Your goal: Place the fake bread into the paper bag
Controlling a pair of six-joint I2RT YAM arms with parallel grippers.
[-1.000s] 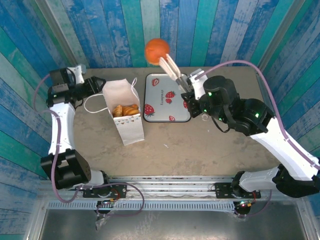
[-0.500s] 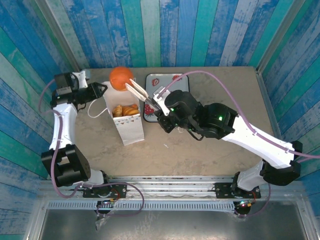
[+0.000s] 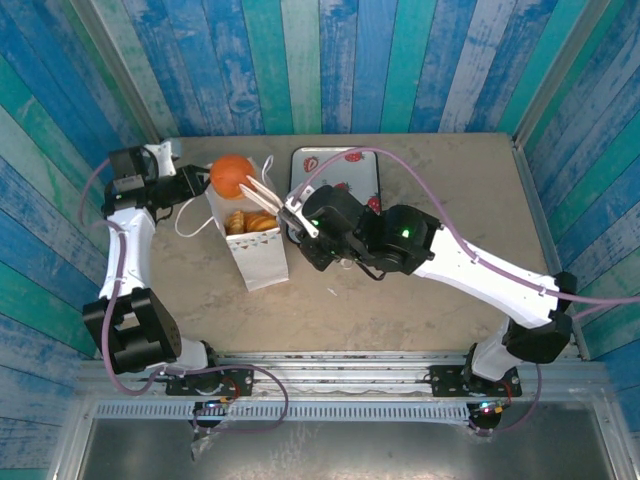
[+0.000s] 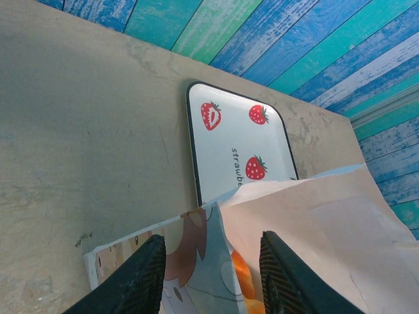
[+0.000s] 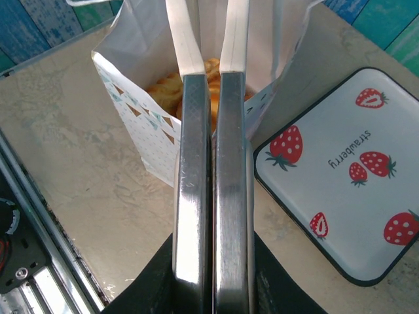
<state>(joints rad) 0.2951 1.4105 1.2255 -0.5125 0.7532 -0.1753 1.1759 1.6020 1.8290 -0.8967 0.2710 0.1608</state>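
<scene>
step: drop bun | right tool [image 3: 250, 190] pinching orange bun [image 3: 232, 173] at its tips, paper bag [image 3: 262, 262] mouth just below | left tool [image 4: 211, 241] spread astride bag rim | advice: dip tips inside mouth, then release

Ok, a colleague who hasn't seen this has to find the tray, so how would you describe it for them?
Start at the far side of the tan table. Beside the standing white paper bag, on the side of the right arm, the tray lies flat. It alone is a white rounded rectangle, dark-rimmed, printed with red strawberries.
</scene>
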